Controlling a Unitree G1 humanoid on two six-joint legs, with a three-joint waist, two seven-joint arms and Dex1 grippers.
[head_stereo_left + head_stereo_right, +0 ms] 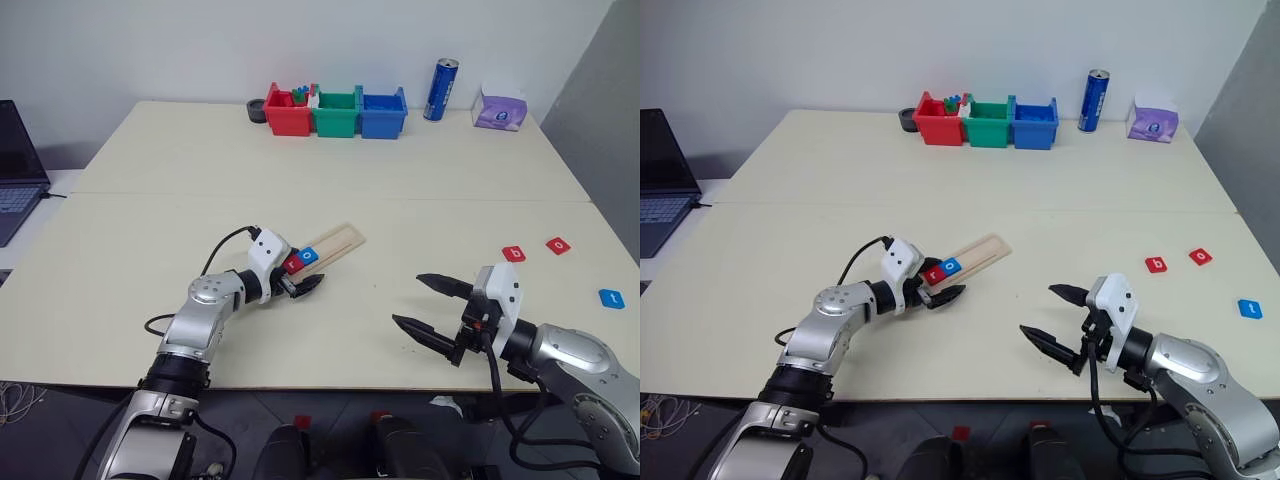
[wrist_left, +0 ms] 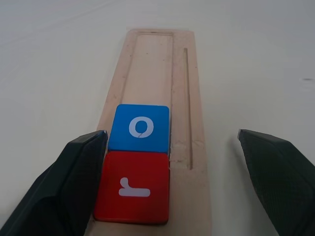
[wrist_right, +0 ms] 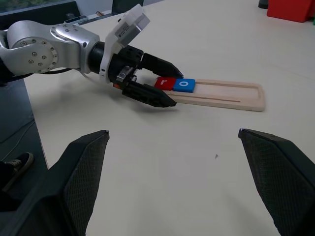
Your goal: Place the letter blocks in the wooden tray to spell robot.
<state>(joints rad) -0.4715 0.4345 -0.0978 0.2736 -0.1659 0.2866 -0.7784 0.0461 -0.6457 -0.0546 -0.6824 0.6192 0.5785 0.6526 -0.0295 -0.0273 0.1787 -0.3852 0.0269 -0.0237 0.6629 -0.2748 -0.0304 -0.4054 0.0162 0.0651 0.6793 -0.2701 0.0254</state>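
The wooden tray (image 1: 338,241) lies slantwise on the table's middle. A red letter block "r" (image 2: 132,186) and a blue "o" (image 2: 139,128) sit side by side at its near end. My left gripper (image 2: 172,135) stands open astride that end; one finger (image 2: 74,172) is close against the "r" block, the other is off the tray's near side. My right gripper (image 1: 408,299) hovers open and empty over bare table to the right. A red "b" block (image 1: 513,254), a red "o" block (image 1: 558,245) and a blue "t" block (image 1: 611,298) lie loose at the right.
Red (image 1: 288,112), green (image 1: 336,113) and blue (image 1: 383,113) bins stand at the table's back, with a blue can (image 1: 440,89) and a purple tissue box (image 1: 500,112) to their right. A laptop (image 1: 15,170) sits off the table's left.
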